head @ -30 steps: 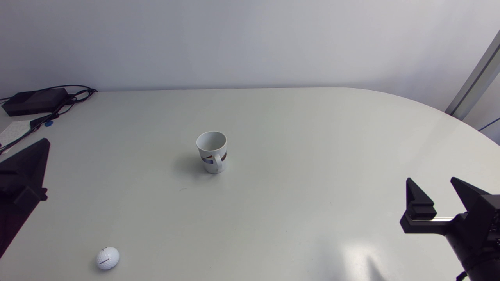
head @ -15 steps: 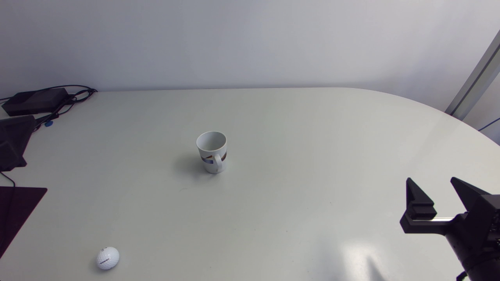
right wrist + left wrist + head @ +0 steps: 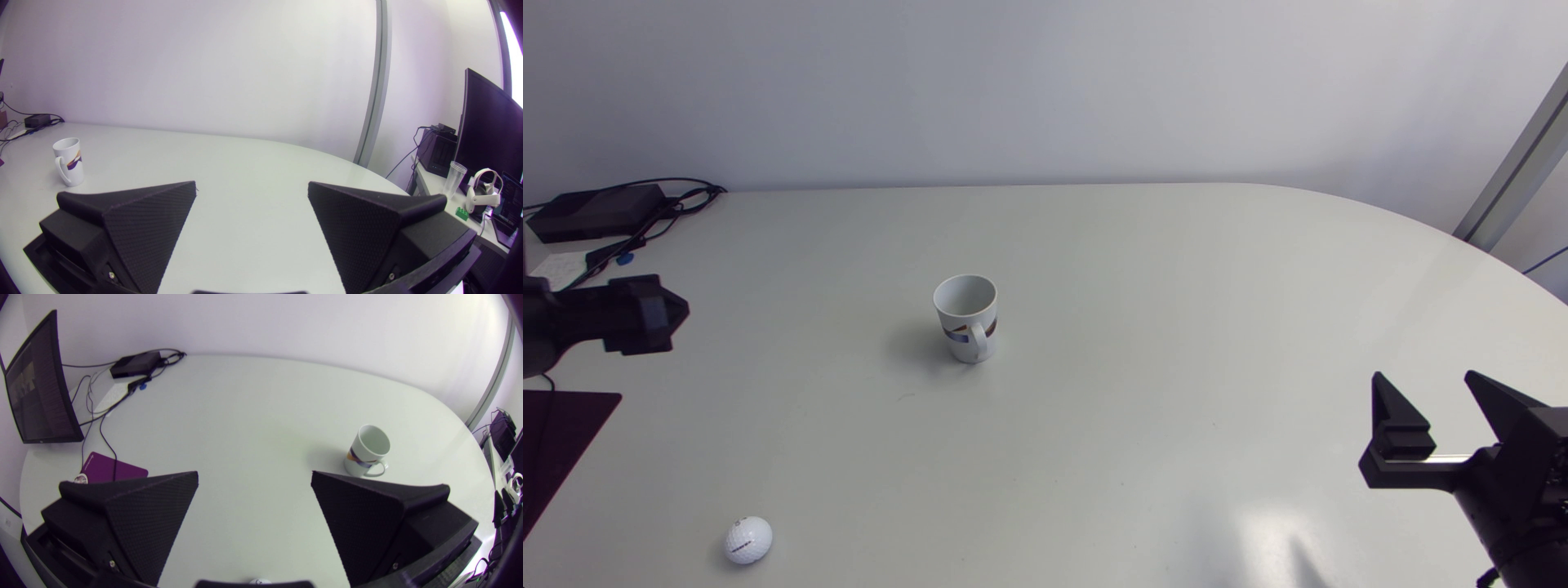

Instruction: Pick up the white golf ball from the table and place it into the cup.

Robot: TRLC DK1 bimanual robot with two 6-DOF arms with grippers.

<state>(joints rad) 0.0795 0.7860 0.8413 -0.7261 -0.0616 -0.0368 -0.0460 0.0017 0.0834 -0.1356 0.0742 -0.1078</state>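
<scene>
While the golf ball (image 3: 748, 540) is lying untouched on the worktop (image 3: 1176, 327), under and behind the left hand (image 3: 254, 474) | left hand is swinging in, fingers spread, empty: approach is beginning | cup (image 3: 966, 317) is standing upright ahead of it

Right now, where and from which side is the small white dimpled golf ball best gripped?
Grip the white dimpled golf ball across its widest middle, straight down from above, probably with the open left gripper, the nearer one. It is round, so any opposite sides serve, and it lies alone on the pale table, with room either side.
</scene>
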